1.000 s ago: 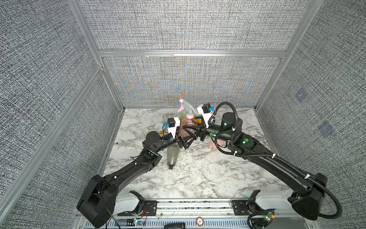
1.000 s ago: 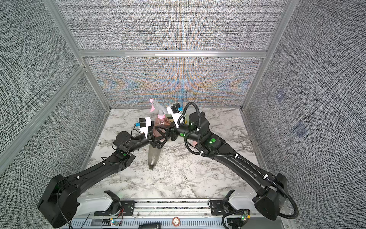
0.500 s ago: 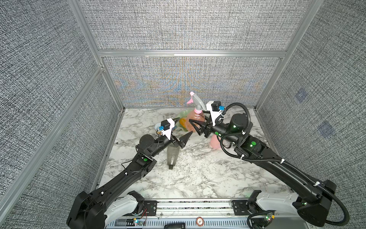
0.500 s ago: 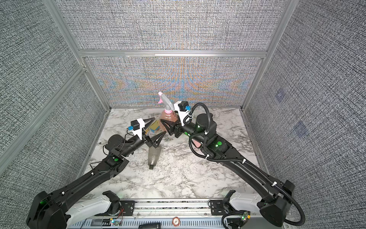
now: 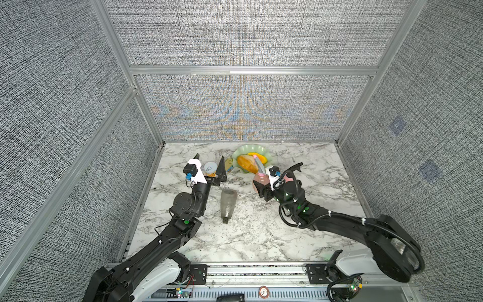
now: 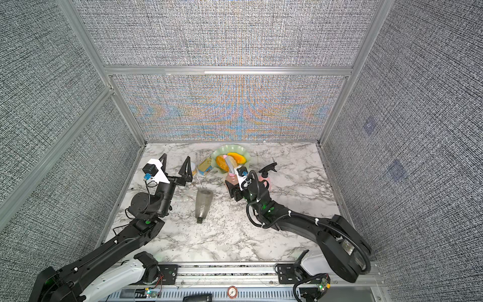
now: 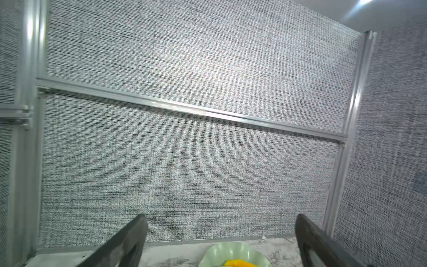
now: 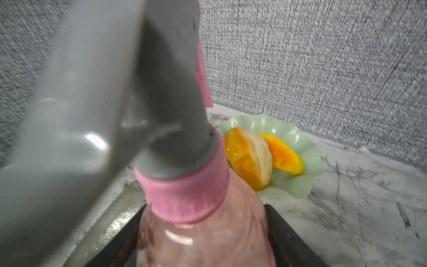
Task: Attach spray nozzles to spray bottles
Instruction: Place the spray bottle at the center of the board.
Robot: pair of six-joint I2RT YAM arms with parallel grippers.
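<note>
My right gripper (image 5: 262, 186) (image 8: 203, 233) is shut on the clear pink spray bottle (image 5: 260, 180) (image 6: 231, 180) (image 8: 203, 245). That bottle is upright with a grey-and-pink spray nozzle (image 5: 258, 162) (image 6: 231, 164) (image 8: 166, 97) on its neck. Left of it my left gripper (image 5: 209, 160) (image 6: 176, 160) (image 7: 221, 217) hangs open and empty. The smoky grey bottle (image 5: 228, 202) (image 6: 202, 202) lies on the table between the arms, neck toward the front. Behind my right wrist stands the pastel pink bottle (image 5: 288, 180) (image 6: 267, 181) with a black nozzle (image 5: 295, 166) (image 6: 268, 167). A thin clear tube (image 6: 200, 182) lies behind the grey bottle.
A pale green scalloped dish (image 5: 241, 151) (image 6: 219, 153) (image 7: 217, 252) (image 8: 298, 185) with orange fruit pieces sits at the back, just behind the held bottle. A round tin can (image 5: 210, 167) and a gold tin (image 5: 229, 167) (image 6: 205, 166) lie by the left fingers. Fabric walls close three sides.
The left gripper stayed wide open and pulled back to the left. The right arm carried the pink bottle with its nozzle to the right and lower.
</note>
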